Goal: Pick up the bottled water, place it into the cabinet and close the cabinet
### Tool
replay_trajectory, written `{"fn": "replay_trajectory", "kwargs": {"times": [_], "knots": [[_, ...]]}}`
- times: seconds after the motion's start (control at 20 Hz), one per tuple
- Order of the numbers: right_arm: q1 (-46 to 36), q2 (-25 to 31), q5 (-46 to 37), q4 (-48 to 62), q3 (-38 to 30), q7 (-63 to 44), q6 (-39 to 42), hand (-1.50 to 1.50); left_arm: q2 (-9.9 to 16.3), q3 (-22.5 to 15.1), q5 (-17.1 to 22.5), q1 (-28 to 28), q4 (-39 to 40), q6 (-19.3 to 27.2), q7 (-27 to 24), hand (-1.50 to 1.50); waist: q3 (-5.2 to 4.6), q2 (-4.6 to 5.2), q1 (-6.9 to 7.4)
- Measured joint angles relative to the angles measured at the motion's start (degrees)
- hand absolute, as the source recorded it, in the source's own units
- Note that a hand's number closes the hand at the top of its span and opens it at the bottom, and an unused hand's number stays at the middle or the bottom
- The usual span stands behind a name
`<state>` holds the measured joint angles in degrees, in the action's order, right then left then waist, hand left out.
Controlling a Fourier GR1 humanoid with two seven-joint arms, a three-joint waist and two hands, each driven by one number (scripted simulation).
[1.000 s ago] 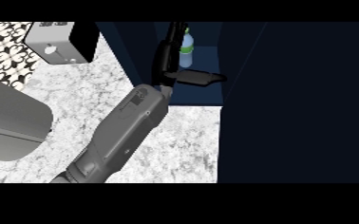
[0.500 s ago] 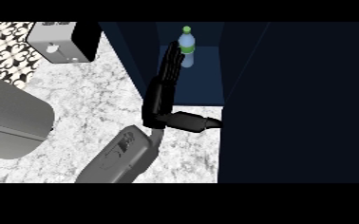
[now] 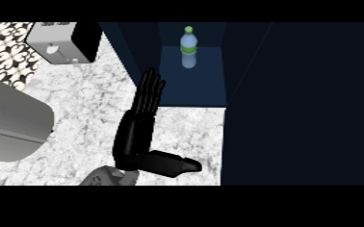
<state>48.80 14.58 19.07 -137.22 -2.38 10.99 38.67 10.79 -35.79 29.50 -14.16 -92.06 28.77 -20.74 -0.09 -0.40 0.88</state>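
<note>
Bottle (image 3: 188,45) upright, deep on cabinet (image 3: 195,77) shelf; one hand (image 3: 142,120) over counter (image 3: 185,134), fingers straight, holding nothing, at door's edge; risk: a swing catching the door edge, leaving it ajar.

No writing can be read anywhere; the bottled water's (image 3: 188,45) green label is blank.

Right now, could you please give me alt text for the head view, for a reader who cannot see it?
A water bottle stands upright inside the open dark blue cabinet, apart from the robot hand, which is open, fingers straight toward the cabinet, over the marble counter. A toaster sits at upper left.
</note>
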Motion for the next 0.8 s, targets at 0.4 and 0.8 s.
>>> {"fn": "replay_trajectory", "kwargs": {"times": [0.4,0.8], "knots": [[0.26,0.81,-1.77,-0.71,12.50,-5.11,0.79,1.50,6.11,0.74,0.25,10.61,-10.18,-1.40,-1.41,-1.50,-0.09,0.06,-0.25],[-3.50,-1.72,-8.17,-1.92,25.83,-9.94,-2.43,1.50,10.71,2.87,1.43,18.60,-15.22,-4.03,-3.96,-1.50,-0.21,-0.14,-0.43]]}}
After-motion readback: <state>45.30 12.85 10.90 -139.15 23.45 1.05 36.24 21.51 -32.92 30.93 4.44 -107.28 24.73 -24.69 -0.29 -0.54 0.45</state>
